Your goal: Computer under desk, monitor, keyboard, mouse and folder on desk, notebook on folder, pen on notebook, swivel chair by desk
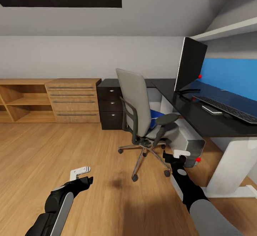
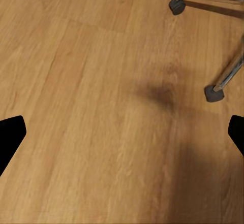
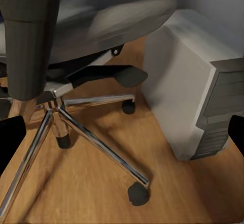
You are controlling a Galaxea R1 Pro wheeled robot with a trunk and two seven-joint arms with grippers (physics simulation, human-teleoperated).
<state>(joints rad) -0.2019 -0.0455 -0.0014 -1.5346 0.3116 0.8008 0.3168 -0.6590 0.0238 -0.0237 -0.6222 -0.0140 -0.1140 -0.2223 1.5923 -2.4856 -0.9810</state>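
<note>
The grey swivel chair (image 1: 137, 104) stands on the wood floor beside the black desk (image 1: 189, 116), with a blue folder (image 1: 156, 115) on its seat. On the desk stand the monitor (image 1: 191, 64) and the keyboard (image 1: 230, 110). A small pale flat item (image 1: 211, 110) lies by the keyboard; I cannot tell what it is. The mouse, notebook and pen are out of view. The computer (image 1: 192, 147) (image 3: 203, 92) sits under the desk. My right gripper (image 1: 176, 156) (image 3: 122, 132) hangs open near the chair's chrome base (image 3: 96, 142). Over bare floor, my left gripper (image 1: 82, 176) (image 2: 122, 132) is open and empty.
A light wooden drawer chest (image 1: 73, 100) and open shelving (image 1: 21, 100) line the back wall. The black drawer unit (image 1: 111, 104) stands behind the chair. A white desk leg (image 1: 232, 168) rises at the right. Open floor (image 1: 53, 150) spreads to the left.
</note>
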